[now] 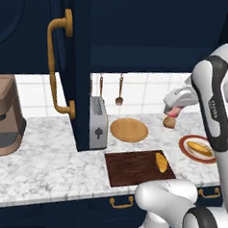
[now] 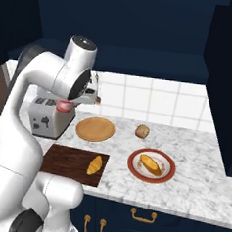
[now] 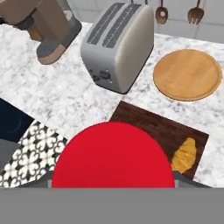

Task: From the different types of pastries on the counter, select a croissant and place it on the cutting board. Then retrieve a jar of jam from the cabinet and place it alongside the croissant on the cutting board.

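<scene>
Hand view is showing the jar of jam (image 3: 113,155) large and red at the bottom of the picture, directly ahead of the camera; the gripper (image 1: 174,112) is holding it with jaws clenched on its sides, up in the air above the bench (image 1: 45,164). In the left base view the jar is appearing as a reddish-pink patch under the white hand, above the round brown bun (image 1: 169,122) (the two are apart, the bun lying on the stone).

The croissant (image 1: 161,162) is lying on the cutting board (image 1: 131,168), toward the board's right end as the left base view has it. The board is sitting near the bench's front edge. Just behind it the round tan wooden plate (image 1: 129,129) is resting flat, and a silver toaster (image 1: 98,123) is standing beside that plate. The longer golden loaf (image 2: 151,164) is sitting on a red-rimmed plate (image 2: 133,170), right of the board.

The cabinet door (image 1: 66,59) is standing open, its curved brass handle (image 1: 56,63) facing the camera. A brown coffee machine (image 1: 5,115) is occupying the bench's far left.
</scene>
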Controlling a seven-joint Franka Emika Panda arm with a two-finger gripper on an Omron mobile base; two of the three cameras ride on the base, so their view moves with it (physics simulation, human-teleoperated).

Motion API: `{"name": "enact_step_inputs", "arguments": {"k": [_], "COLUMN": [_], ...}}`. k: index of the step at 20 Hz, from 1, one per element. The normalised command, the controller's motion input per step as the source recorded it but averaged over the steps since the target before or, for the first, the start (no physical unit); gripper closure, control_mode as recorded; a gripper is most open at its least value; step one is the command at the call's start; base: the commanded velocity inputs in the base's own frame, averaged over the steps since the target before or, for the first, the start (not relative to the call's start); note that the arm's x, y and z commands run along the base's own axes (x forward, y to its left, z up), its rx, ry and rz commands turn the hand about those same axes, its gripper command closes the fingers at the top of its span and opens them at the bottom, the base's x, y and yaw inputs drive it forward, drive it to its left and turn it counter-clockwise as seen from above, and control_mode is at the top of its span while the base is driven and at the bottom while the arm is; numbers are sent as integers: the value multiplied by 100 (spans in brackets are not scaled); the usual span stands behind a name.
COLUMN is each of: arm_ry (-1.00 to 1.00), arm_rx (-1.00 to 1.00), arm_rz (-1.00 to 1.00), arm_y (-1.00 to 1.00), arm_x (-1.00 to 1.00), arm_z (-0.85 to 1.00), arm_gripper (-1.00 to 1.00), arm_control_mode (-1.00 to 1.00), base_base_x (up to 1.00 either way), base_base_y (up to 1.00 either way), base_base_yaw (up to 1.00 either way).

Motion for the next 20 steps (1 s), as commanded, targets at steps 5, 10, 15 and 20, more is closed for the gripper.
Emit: {"name": "enact_step_inputs", "arguments": {"k": [5,10,15,20], "arm_ry": [12,0,-5,-26], "arm_rx": [-24,5,2,-6], "arm_rz": [9,26,21,7], "arm_y": [5,2,2,31], "arm_x": [-10,0,2,39], "arm_z": [-98,-100,-94,-39], "arm_gripper": [100,100,100,100], "arm_control_mode": [-100,-100,-100,-100], "base_base_x": [0,0,0,0], "base_base_y": [0,0,0,0], "base_base_yaw": [0,0,0,0]}}
